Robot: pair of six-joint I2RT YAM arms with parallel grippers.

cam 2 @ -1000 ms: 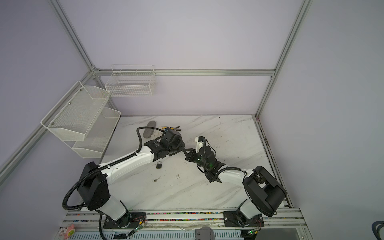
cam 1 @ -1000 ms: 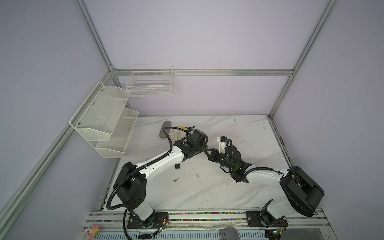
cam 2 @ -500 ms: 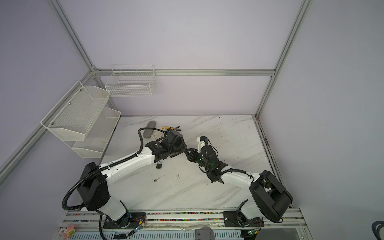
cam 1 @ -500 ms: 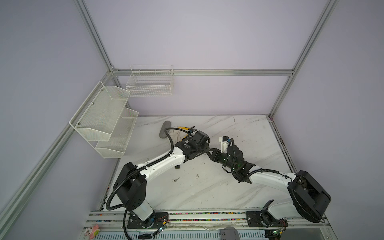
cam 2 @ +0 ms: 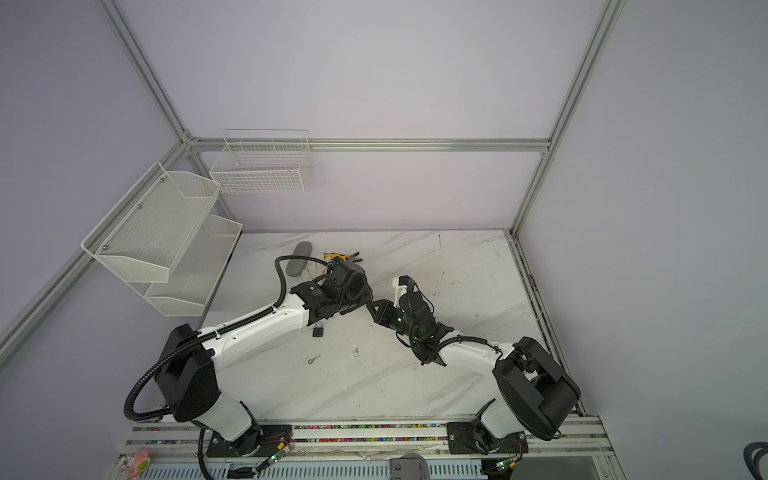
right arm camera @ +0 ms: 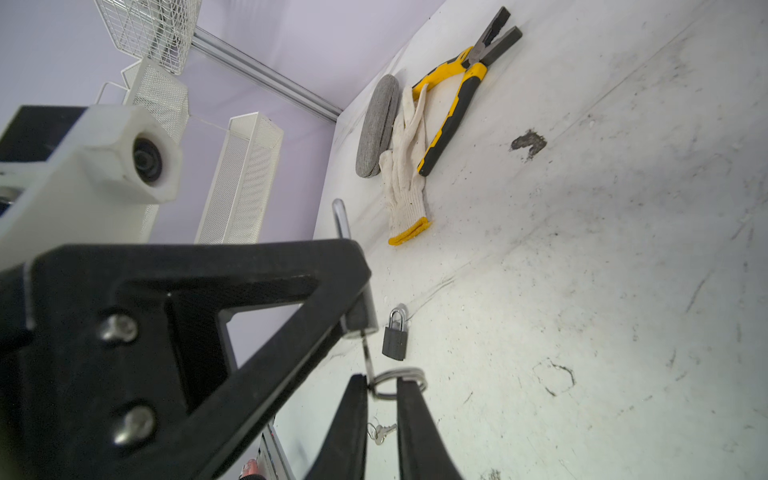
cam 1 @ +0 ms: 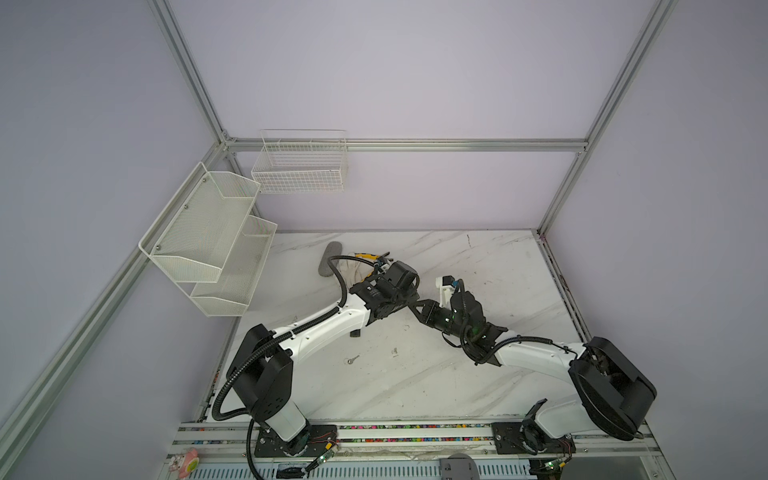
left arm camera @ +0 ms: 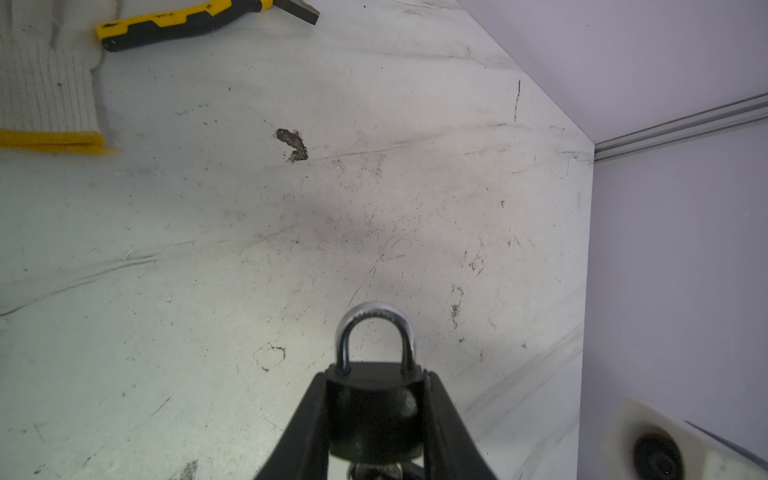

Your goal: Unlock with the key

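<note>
Right wrist view gives you the key (right arm camera: 365,353) seated in the padlock (left arm camera: 374,419), which the left end effector (left arm camera: 376,379) clamps by its body above the middle of the bench (left arm camera: 208,249). Your right end effector (right arm camera: 380,380) stands narrow around the ring (right arm camera: 386,375); whether it pinches anything you cannot tell. Turn from that thin round wire loop and it will likely swivel, not torque the key. The key could back out and drop. The smooth black body may also twist between the hard fingers (left arm camera: 309,419); the polished U-shaped shackle (left arm camera: 376,311) offers no stop.
</note>
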